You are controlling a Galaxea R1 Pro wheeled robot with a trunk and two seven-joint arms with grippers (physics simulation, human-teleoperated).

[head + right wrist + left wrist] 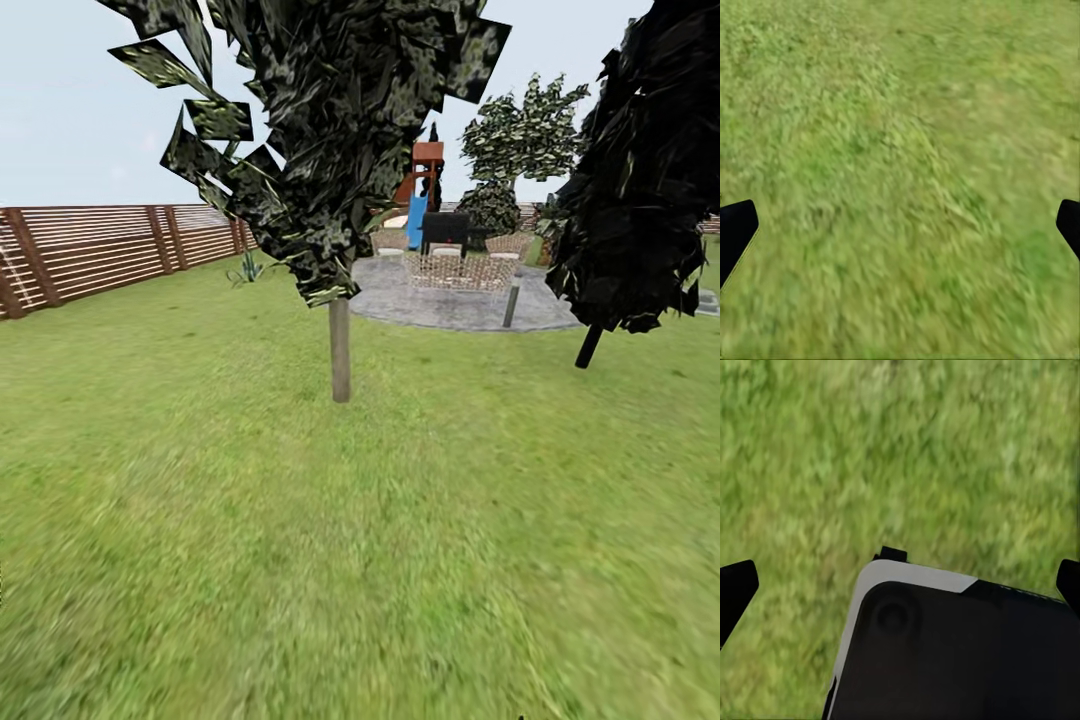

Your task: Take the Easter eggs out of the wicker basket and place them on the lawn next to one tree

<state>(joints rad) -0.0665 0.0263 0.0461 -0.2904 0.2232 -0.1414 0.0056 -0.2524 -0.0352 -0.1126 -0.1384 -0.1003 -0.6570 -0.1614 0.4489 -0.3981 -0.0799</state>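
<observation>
The tree (340, 350) stood upright on the lawn (300, 560) near mid-frame in the head view, w/ a straight pale grey-brown trunk and a dark mottled leaf crown filling the top centre. Grass around its base was bare green w/ yellowish patches, running to the near edge of the pic. Behind the trunk & to its right lay a round grey paved patio (450, 305), w/ wicker chairs (455, 268) and a dark grill-like object (445, 228) on it; details too small to tell. A short grey post (511, 305) stood at the patio's near edge. Beyond that, a wooden play tower w/ a blue slide (416, 215), plus a lighter-leaved tree (520, 135) further back. At the right, a near-black conifer (650, 170) leaned on a dark slanted trunk, well apart from the pale-trunked tree. A brown slatted fence (110, 250) closed the garden along the left, w/ a small spiky plant (247, 268) near it. Left wrist view: left gripper (900, 585) had its jaws spread wide, the dark fingertips (736, 589) at opposite edges of the pic, nothing between them; below sat a black & white part of the robot's body (960, 652) over grass. Right wrist view: right gripper (900, 225) likewise had jaws wide apart, holding nothing, over blurred grass.
</observation>
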